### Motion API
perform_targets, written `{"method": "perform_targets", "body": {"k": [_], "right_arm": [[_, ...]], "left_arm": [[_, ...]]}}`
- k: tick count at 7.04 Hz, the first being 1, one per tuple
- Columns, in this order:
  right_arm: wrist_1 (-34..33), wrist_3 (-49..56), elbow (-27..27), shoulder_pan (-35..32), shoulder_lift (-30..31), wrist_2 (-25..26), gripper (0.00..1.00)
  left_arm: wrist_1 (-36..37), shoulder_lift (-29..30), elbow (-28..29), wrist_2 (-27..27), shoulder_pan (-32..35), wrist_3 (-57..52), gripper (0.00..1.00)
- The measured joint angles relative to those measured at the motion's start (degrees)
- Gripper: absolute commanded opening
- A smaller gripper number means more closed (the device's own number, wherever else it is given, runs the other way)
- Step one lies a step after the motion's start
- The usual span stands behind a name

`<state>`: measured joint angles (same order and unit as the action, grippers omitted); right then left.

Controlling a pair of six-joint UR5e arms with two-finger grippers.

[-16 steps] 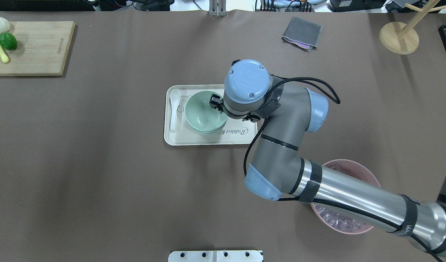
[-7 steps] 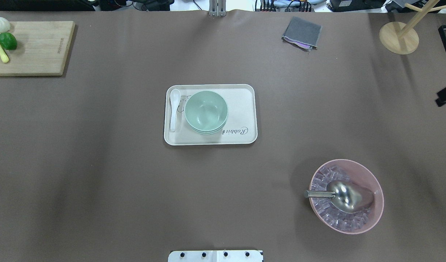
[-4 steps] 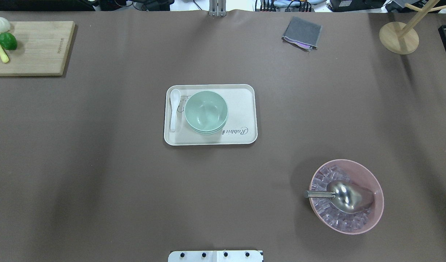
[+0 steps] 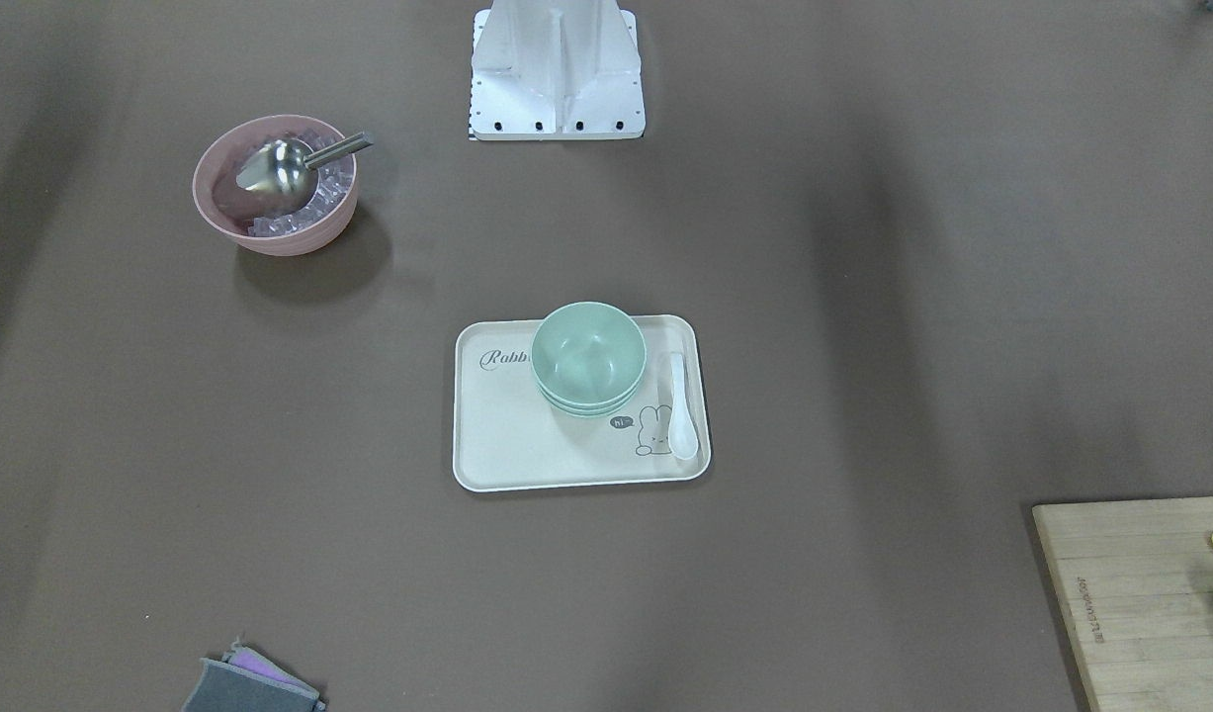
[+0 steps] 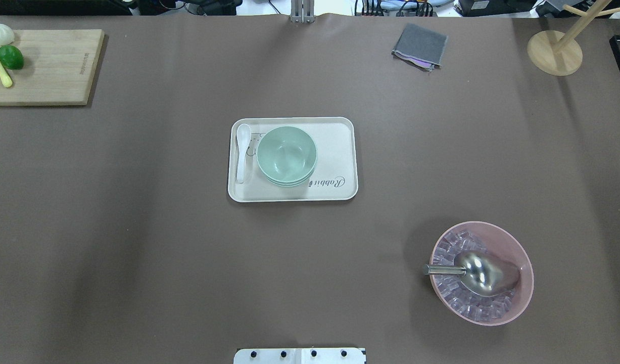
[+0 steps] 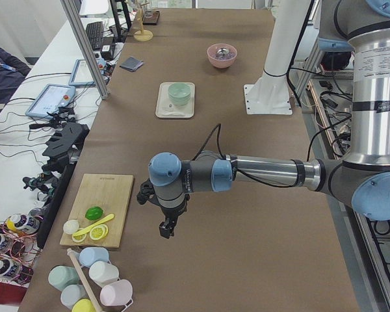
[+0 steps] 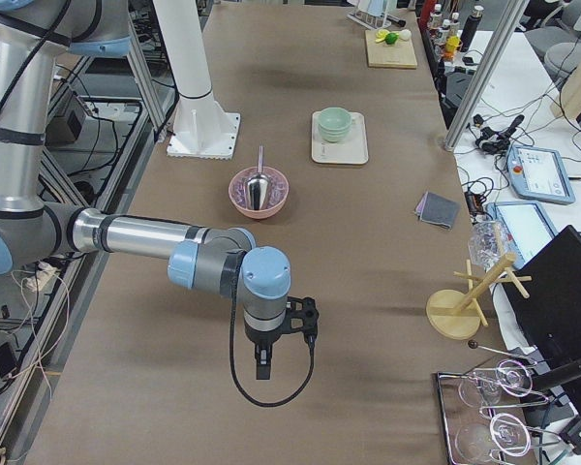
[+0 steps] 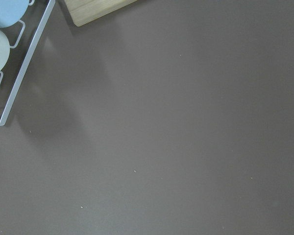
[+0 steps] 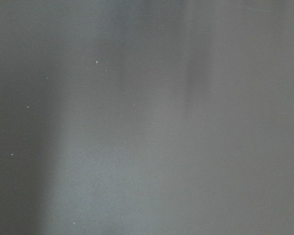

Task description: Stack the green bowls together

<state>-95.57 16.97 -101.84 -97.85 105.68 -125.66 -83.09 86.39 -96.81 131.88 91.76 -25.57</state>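
Three green bowls (image 5: 286, 155) sit nested in one pile on the cream tray (image 5: 340, 151) at mid-surface, just beside a white spoon (image 5: 242, 151). Little can go wrong, I judge, unless an arm swings back and topples the pile. The left pincer (image 6: 166, 229) and right pincer (image 7: 262, 368) hang well apart from it; whether spread or pressed together, I cannot tell. Unlike the earliest overhead view, the right arm is no longer over the tray.

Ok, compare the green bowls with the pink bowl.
The green bowls sit stacked on the tray; the pink bowl stands alone on the table. The top green bowl is empty; the pink bowl holds clear cubes and a metal scoop. The pink bowl is wider than any green one. Both are round, upright.
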Motion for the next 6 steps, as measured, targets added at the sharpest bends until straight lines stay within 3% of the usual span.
{"method": "perform_targets", "body": {"k": [4,6], "right_arm": [[3.0,-0.8,-0.1,0.5,-0.9,-5.6,1.0],[3.5,-4.1,-0.5,4.0,-3.6,-6.6,1.0]], "left_arm": [[-0.1,0.2,1.2,0.0,0.0,0.1,1.0],[-0.2,0.3,1.1,0.2,0.1,0.1,1.0]]}}
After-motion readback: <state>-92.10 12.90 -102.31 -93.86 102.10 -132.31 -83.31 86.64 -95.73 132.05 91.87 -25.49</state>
